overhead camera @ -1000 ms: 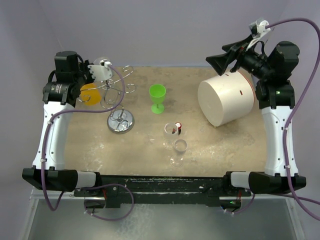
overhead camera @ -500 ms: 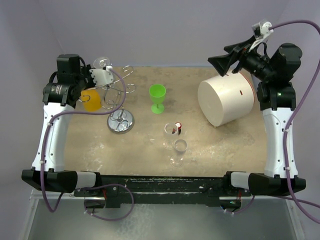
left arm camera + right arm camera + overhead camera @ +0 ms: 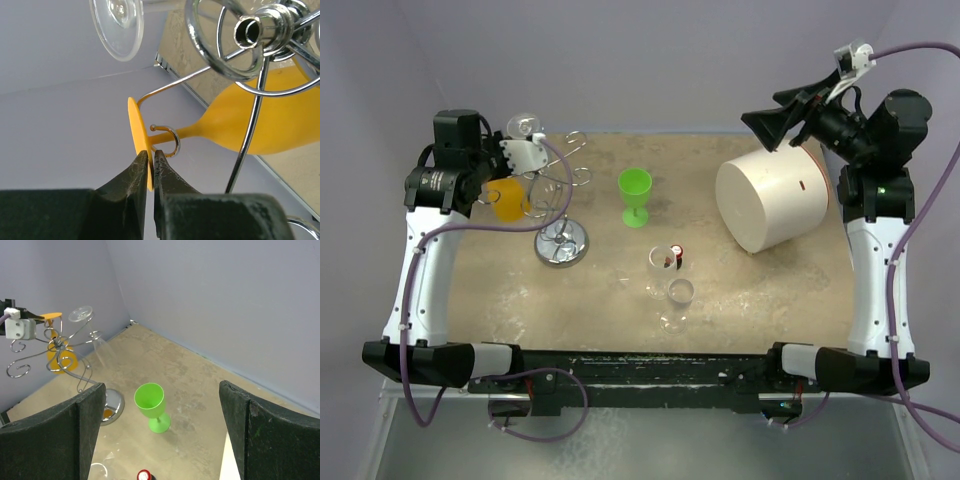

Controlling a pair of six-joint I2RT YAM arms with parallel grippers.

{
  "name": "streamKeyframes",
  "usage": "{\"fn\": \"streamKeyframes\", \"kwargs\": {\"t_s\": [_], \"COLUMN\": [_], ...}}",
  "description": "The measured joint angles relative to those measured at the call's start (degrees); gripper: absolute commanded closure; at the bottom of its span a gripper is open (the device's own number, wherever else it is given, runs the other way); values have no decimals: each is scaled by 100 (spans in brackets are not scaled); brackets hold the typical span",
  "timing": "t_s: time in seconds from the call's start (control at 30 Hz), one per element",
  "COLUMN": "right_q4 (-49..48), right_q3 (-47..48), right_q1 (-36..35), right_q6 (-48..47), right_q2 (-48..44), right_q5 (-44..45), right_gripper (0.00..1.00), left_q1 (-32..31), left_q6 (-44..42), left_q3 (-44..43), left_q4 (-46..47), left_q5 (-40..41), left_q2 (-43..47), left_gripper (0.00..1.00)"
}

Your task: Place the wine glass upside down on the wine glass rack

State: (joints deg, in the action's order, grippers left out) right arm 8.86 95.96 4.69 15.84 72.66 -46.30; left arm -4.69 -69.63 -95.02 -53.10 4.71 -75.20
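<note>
Orange wine glass [image 3: 250, 125] inverted on wine glass rack [image 3: 260, 35], frame left.
L gripper [image 3: 149, 162] narrow on foot rim; sideways exit could unhook it. R gripper [image 3: 161, 387] wide, empty.

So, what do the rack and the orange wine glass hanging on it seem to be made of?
The wine glass rack looks like chromed or polished metal: it is thin bent wire with mirror-like reflections. The orange wine glass is probably plastic: it is opaque and evenly coloured, with a soft sheen and a thin foot. Coloured glass cannot be ruled out.
</note>
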Motion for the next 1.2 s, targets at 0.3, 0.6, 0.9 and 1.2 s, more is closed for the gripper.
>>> {"fn": "streamKeyframes", "kwargs": {"t_s": [0.3, 0.6, 0.9, 1.2], "right_q4": [-87, -254, -238, -101], "right_q3": [-85, -275, -404, -404], "right_q1": [50, 136, 212, 212], "right_q6": [114, 181, 140, -85], "right_q2": [-46, -190, -260, -260], "right_q5": [-46, -125, -15, 229], "right_gripper": [3, 3, 4, 3], "left_q1": [-2, -24, -24, -33], "left_q6": [4, 133, 175, 260], "left_q3": [107, 118, 116, 105], "left_q4": [2, 50, 151, -87], "left_q5": [-20, -175, -297, -514], "left_q2": [0, 11, 15, 66], "left_gripper": [82, 71, 60, 51]}}
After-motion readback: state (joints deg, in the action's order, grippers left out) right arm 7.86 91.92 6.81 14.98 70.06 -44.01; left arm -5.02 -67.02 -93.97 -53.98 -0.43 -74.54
